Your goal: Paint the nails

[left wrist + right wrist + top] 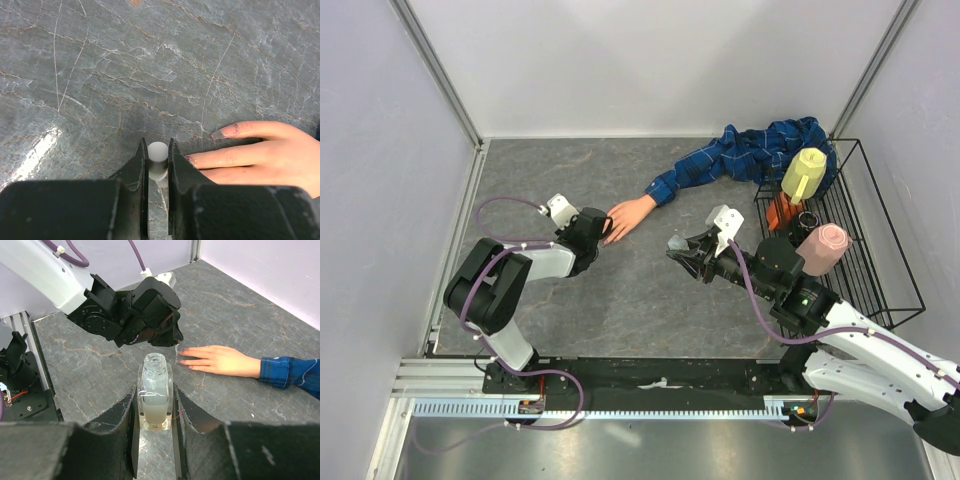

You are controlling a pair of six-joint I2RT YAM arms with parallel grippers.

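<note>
1. I see a grey, marble-veined table (650, 300) enclosed by pale walls (650, 60) on three sides.
2. The left arm (500, 285) bends in from the lower left. The right arm (840, 340) reaches in from the lower right. Their tips are near each other at the table's middle.
3. A black wire rack (890, 270) stands at the right edge of the table and holds a yellow container (805, 172) and a pink container (822, 248).
4. A blue plaid sleeve (740, 160) lies across the far right of the table, running from the rack toward the centre.
5. The peach mannequin hand (628, 216) sticks out of that sleeve, flat on the table, palm down, with its fingers pointing toward the left arm.
6. The right gripper (155, 375) has its jaws closed on a small clear bottle (154, 395). The bottle is upright, its neck is open, and it holds pale liquid.
7. The left gripper (157, 147) has its jaws drawn narrow, pinching a small white cap (157, 161). It sits just beside the fingertips.
8. The nails (221, 133) are at the tips of the mannequin fingers, close to the left gripper's right finger. The two I can see from the left wrist carry purplish smudges.
</note>
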